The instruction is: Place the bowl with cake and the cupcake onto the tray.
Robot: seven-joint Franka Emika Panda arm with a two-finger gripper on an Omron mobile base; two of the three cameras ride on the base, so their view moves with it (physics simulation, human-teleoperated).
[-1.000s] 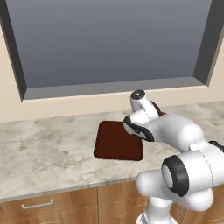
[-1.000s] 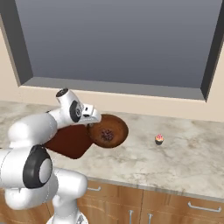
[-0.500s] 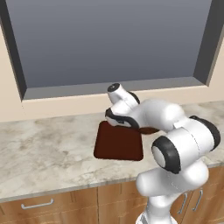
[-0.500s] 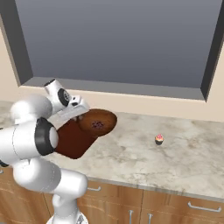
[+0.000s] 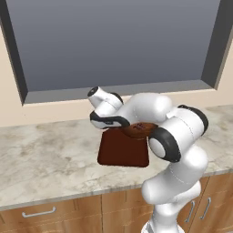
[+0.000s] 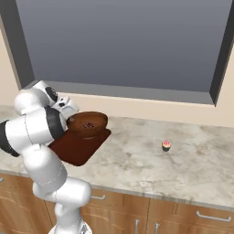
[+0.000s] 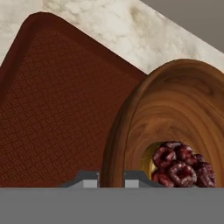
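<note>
The reddish-brown bowl with cake [image 6: 87, 124] hangs over the far end of the dark brown tray [image 6: 75, 146], its dark speckled cake [image 7: 179, 168] near the centre. My gripper [image 7: 110, 178] is shut on the bowl's rim, one finger on each side of the wall. In the left base view the bowl with cake [image 5: 139, 129] is half hidden behind my arm, above the tray [image 5: 123, 151]. The cupcake [image 6: 166, 146], pink-frosted and tiny, stands on the counter well to the right of the tray.
The marble counter [image 6: 151, 160] runs under a wide dark window [image 6: 128, 41] with a grey sill. Cabinet fronts with handles [image 6: 208, 216] sit below the counter's front edge. My own arm [image 5: 164, 123] arches over the tray's right side.
My gripper has carried the bowl leftward from the tray's right side to above its far end. The cupcake has not moved.
</note>
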